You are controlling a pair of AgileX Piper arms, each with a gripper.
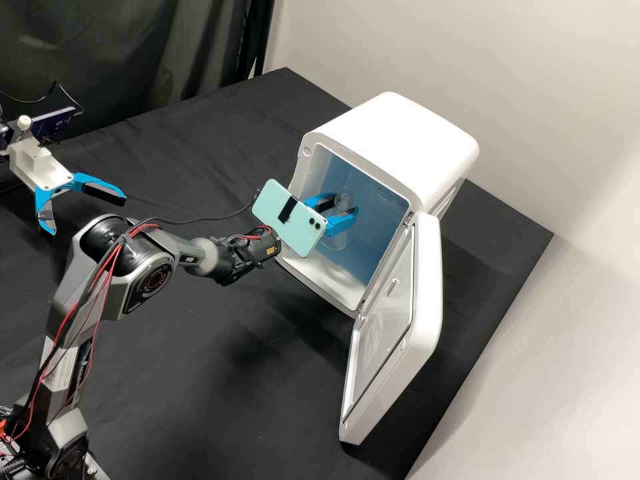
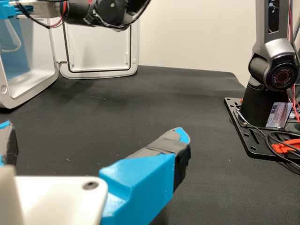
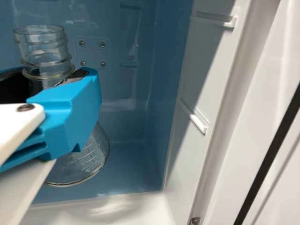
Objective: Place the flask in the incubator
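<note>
The clear flask (image 1: 341, 223) stands about upright inside the incubator (image 1: 400, 140), its long axis vertical and its open mouth pointing to 12 o'clock. It is in the blue-lined chamber, low down near the floor; whether its base touches the floor cannot be told. The right gripper (image 1: 335, 215) is closed on the flask's neck, one blue finger (image 3: 70, 110) pressed against the glass just under the threaded rim. In the high view the right arm rises from its base at 7 o'clock on the bench (image 1: 220, 360), bends at the elbow and runs level toward 3 o'clock into the chamber. The door (image 1: 400, 320) hangs open toward 5 o'clock. The left gripper (image 1: 83, 208) hovers at 10 o'clock, spread wide and empty.
</note>
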